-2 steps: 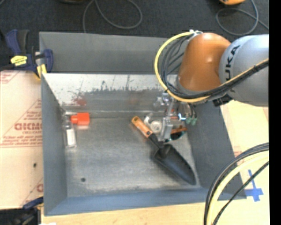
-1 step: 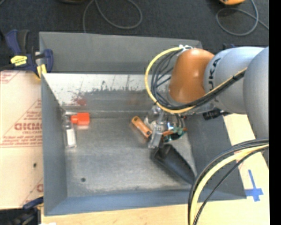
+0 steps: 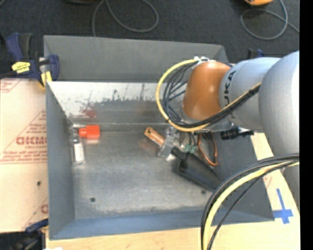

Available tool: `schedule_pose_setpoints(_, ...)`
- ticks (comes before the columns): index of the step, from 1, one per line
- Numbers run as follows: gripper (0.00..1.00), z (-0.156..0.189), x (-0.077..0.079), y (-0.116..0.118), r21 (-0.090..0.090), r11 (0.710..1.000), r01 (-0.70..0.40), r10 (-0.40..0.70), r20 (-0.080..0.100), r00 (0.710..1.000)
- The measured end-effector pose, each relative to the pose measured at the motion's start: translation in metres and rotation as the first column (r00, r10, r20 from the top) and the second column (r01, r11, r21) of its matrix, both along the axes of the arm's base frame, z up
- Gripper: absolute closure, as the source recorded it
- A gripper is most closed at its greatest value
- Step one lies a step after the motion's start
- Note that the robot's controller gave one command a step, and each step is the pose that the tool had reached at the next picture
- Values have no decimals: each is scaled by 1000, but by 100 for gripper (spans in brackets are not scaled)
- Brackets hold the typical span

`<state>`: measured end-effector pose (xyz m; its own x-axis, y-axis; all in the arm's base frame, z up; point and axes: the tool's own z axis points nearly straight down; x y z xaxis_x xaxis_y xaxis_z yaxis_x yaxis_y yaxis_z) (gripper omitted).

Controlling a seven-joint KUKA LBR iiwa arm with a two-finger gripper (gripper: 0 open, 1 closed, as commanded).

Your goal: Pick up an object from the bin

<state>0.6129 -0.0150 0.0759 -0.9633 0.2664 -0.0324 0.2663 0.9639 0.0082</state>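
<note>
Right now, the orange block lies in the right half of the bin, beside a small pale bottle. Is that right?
Not quite: the orange block lies in the left half of the bin, beside the small pale bottle. The camera view shows it there, apart from the gripper further right.

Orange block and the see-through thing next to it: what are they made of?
The orange block looks like matte plastic, maybe foam: even bright colour, no gleam. The see-through thing looks like clear plastic or glass: pale, with bright glints.
</note>
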Motion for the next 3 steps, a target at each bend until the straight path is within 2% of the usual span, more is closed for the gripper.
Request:
schedule_pose_setpoints(2,100,2,-1,0,0,1000,0,0,-3,1000)
schedule_pose_setpoints(3,100,16,-4,0,1,1000,0,0,-14,1000)
